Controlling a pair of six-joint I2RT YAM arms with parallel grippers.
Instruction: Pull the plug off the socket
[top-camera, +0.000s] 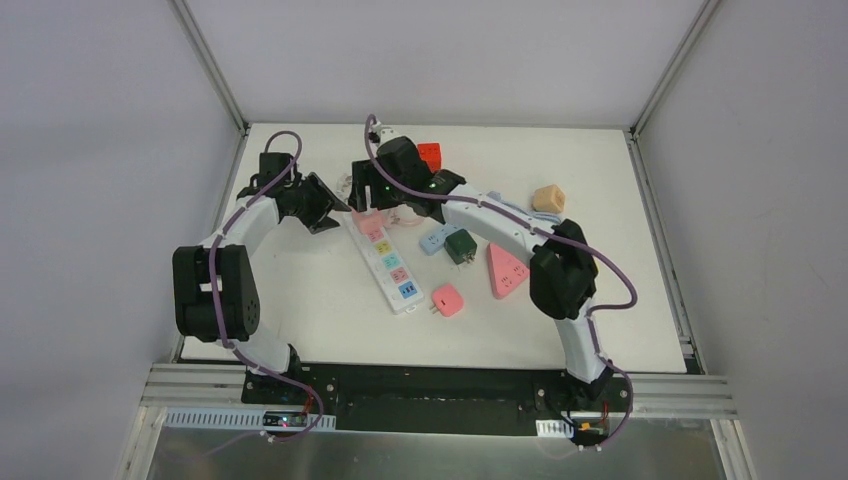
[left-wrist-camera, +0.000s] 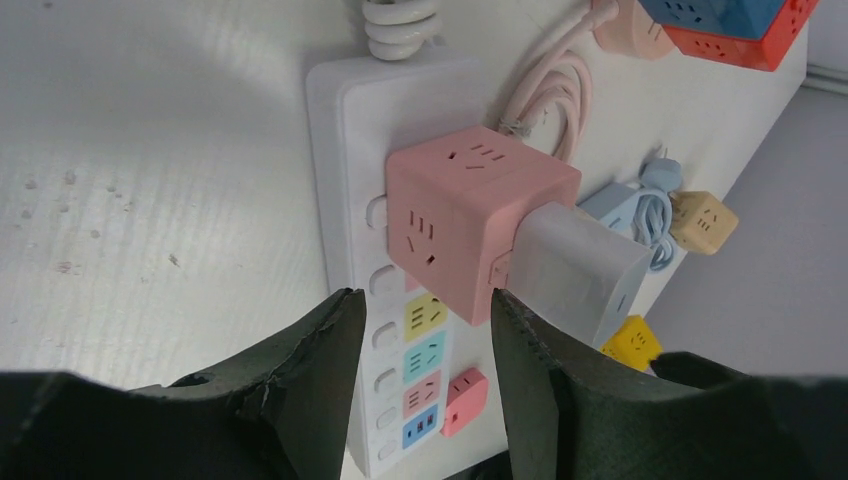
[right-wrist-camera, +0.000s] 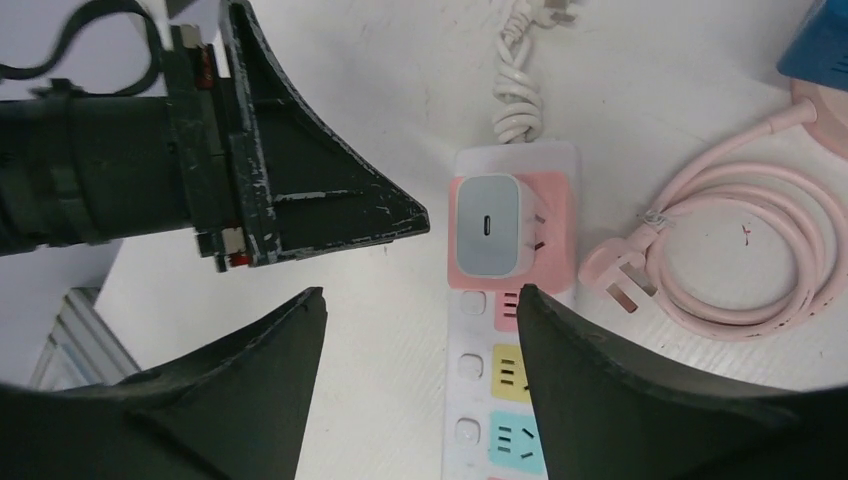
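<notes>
Your left gripper (left-wrist-camera: 422, 310) stands partly open with nothing between its fingers (left-wrist-camera: 310, 380). It points at the pink cube socket (left-wrist-camera: 460, 215), and in the right wrist view its tip sits just beside the cube's side with a sliver of counter (top-camera: 300, 310) showing between them. I cannot tell from the left wrist view whether either finger touches the cube.

Your right gripper (right-wrist-camera: 420, 295) hangs above the same spot, jaws wide apart and holding nothing, one finger to each side of the power strip (right-wrist-camera: 470, 400).

The plug you are after is the pale grey USB charger (right-wrist-camera: 488, 225). It is seated in the upper face of the pink cube, its port facing up at the right wrist camera. The cube itself is plugged into the end outlet of the white power strip, the end where the coiled white cord (right-wrist-camera: 518, 100) leaves it.

Just beside that end lies a looped pink cable (right-wrist-camera: 740, 250) with its own plug free on the counter. Farther out are a red cube (top-camera: 430, 155), a tan cube (top-camera: 548, 198), a blue adapter (top-camera: 434, 240) touching a dark green adapter (top-camera: 461, 246), a pink triangular socket (top-camera: 506, 270) and a small pink adapter (top-camera: 447, 299) near the strip's near end.
</notes>
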